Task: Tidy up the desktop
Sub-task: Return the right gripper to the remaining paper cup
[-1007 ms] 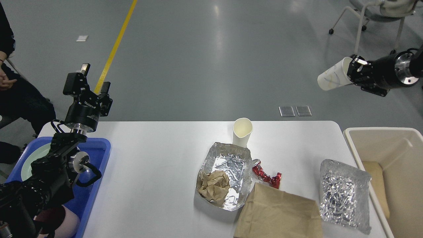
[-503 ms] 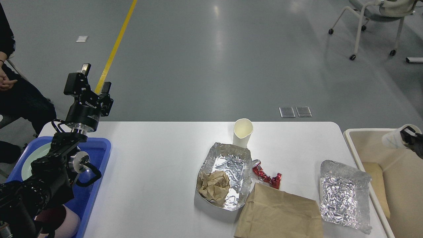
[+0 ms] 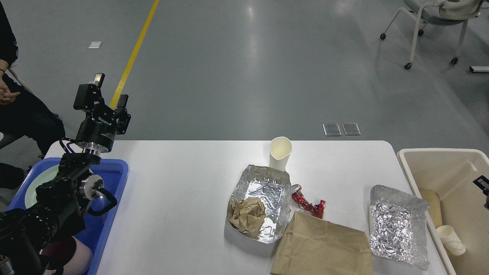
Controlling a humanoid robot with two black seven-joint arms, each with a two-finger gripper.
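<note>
The white desktop (image 3: 183, 183) carries an upright paper cup (image 3: 280, 152), a foil tray (image 3: 267, 189) with crumpled brown paper (image 3: 247, 213) in it, a red wrapper (image 3: 308, 204), a brown paper bag (image 3: 323, 246) and a clear plastic bag with crumpled foil in it. My left gripper (image 3: 109, 91) is open and empty, raised above the table's far left corner. Only a small black tip of my right gripper (image 3: 482, 183) shows at the right edge, over the beige bin (image 3: 439, 154). A white paper cup (image 3: 451, 234) lies on its side inside the bin.
A blue tray (image 3: 114, 172) with a pale green plate (image 3: 38, 183) stands at the left edge under my left arm. A seated person (image 3: 23, 110) is at the far left. A wheeled chair (image 3: 428, 23) stands on the floor at the back right.
My right gripper came down from high at the right with a paper cup to over the bin. The cup now lies in the bin and the gripper has mostly left the view. The left arm stayed still.
</note>
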